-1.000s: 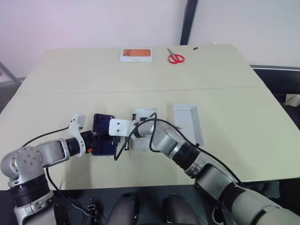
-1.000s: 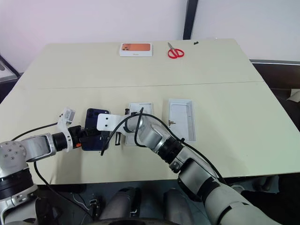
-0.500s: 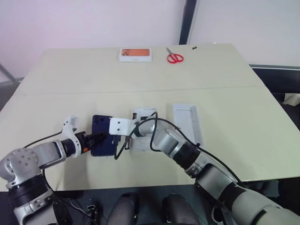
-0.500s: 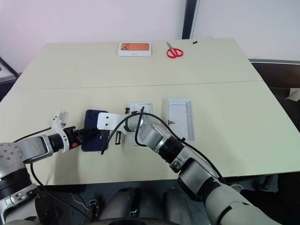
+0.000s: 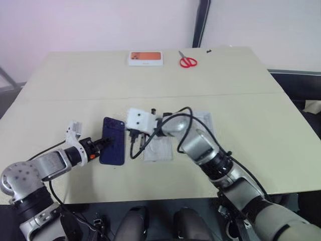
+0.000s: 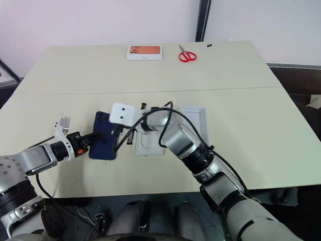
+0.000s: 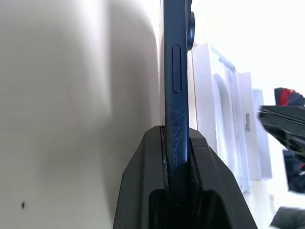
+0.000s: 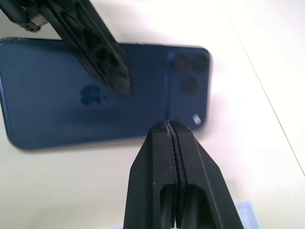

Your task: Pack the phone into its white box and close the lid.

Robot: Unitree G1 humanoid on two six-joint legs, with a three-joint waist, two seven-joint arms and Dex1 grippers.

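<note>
The dark navy phone [image 5: 113, 141] is at the table's front left, back up, with its camera lenses [image 8: 188, 71] showing. My left gripper [image 5: 105, 143] is shut on its left long edge; the phone's side [image 7: 176, 71] runs up between the fingers. My right gripper [image 8: 167, 125] is shut and empty, hovering just over the phone's other long edge near the lenses. The white box [image 6: 146, 146] lies open right beside the phone. The lid [image 6: 199, 116] lies inside up to the right of the box, partly behind my right arm.
A white box with an orange picture [image 5: 146, 58] and red scissors [image 5: 188, 62] lie at the far edge of the cream table [image 5: 251, 125]. A black cable loops from my right wrist over the white box.
My left gripper has closed on the phone's edge. My right arm has risen and swung right, uncovering the white box and covering part of the lid.
</note>
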